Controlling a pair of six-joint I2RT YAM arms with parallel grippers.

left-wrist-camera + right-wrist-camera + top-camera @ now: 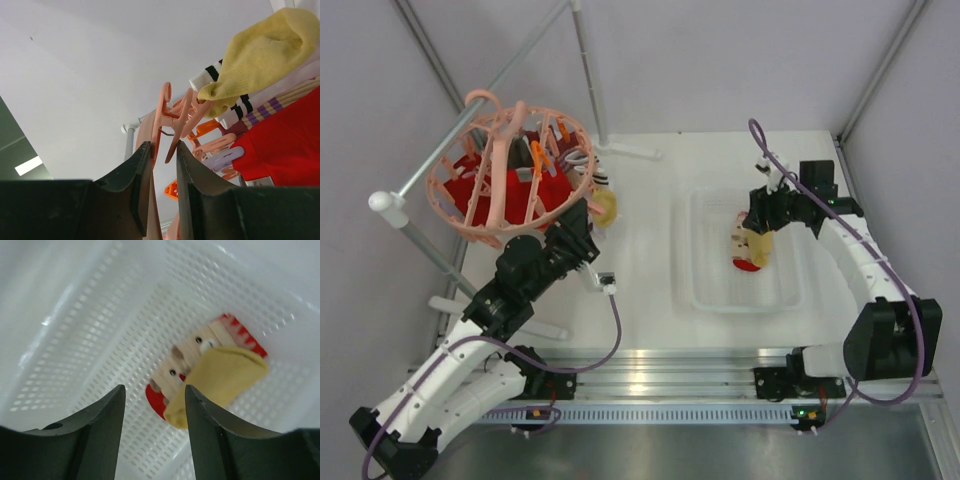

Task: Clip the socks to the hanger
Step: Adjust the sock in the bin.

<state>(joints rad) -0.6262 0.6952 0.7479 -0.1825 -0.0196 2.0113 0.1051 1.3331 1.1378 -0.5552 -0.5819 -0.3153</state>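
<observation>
Clip (162, 107) squeeze at hanger (485, 232).
Your left end effector (162, 145) clenched it, likely for opening; right end effector (155, 390), released, hung over basket (125, 315) socks (220, 375).

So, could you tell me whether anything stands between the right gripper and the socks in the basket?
Nothing visible does. The open right gripper hangs over the yellow sock, which lies on the patterned sock in the basket.

Left claw (590, 222) at hanger (485, 233); right claw (755, 228) above basket (692, 255) (socks (748, 252) inside).
</observation>
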